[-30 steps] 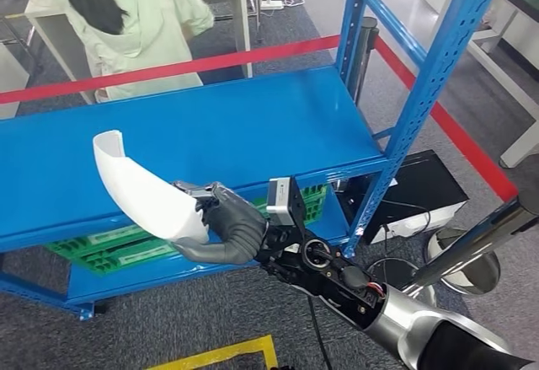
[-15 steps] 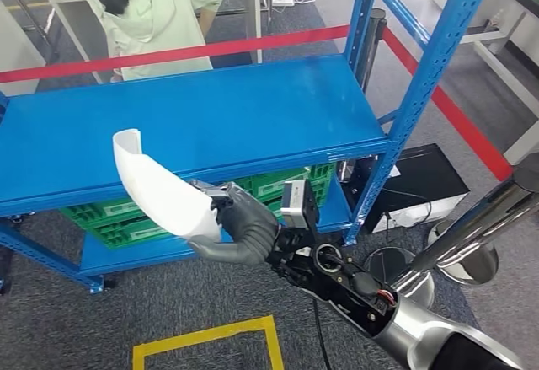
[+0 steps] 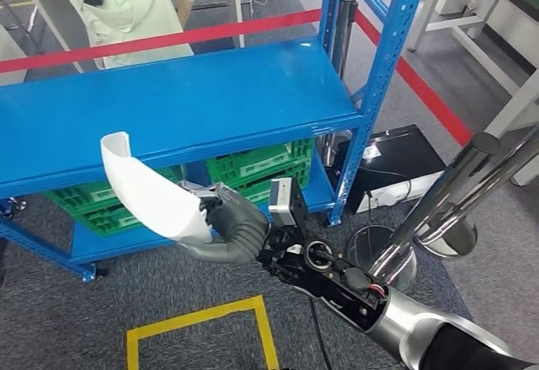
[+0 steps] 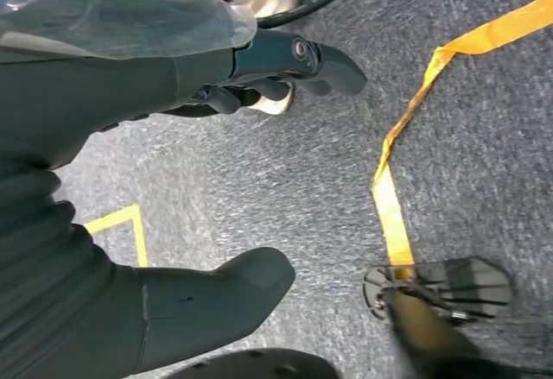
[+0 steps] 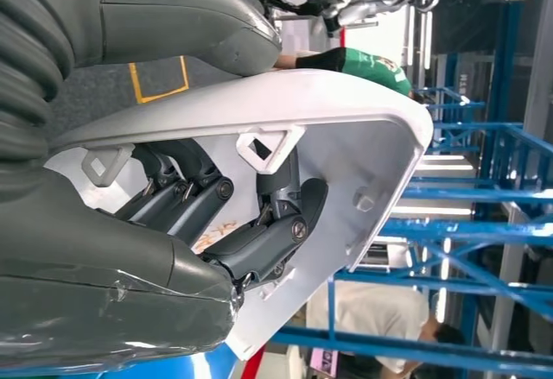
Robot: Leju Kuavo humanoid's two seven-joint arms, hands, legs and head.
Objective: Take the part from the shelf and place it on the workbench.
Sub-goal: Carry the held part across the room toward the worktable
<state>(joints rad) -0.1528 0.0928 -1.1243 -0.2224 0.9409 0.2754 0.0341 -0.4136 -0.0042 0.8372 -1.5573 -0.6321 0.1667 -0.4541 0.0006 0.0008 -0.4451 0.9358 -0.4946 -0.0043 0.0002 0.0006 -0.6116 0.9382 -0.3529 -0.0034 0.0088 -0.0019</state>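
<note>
My right hand (image 3: 234, 227) grips one end of a long curved white plastic part (image 3: 147, 191) and holds it in the air in front of the blue shelf (image 3: 190, 104). The part's far end curls up near the shelf's front edge. In the right wrist view the fingers (image 5: 215, 202) wrap inside the white part (image 5: 365, 150), with the thumb on its outer face. My left hand (image 4: 163, 77) hangs over the grey carpet, fingers apart and holding nothing.
A person in a pale green top (image 3: 127, 3) sits behind the shelf, past a red barrier tape (image 3: 190, 37). Green crates (image 3: 254, 168) sit on the lower shelf. Yellow floor tape (image 3: 197, 328), a black box (image 3: 394, 163) and metal stands (image 3: 439, 210) lie near.
The whole view has shifted as the camera moved: the shelf now sits further left and farther from me. My right hand keeps the same grip on the white part.
</note>
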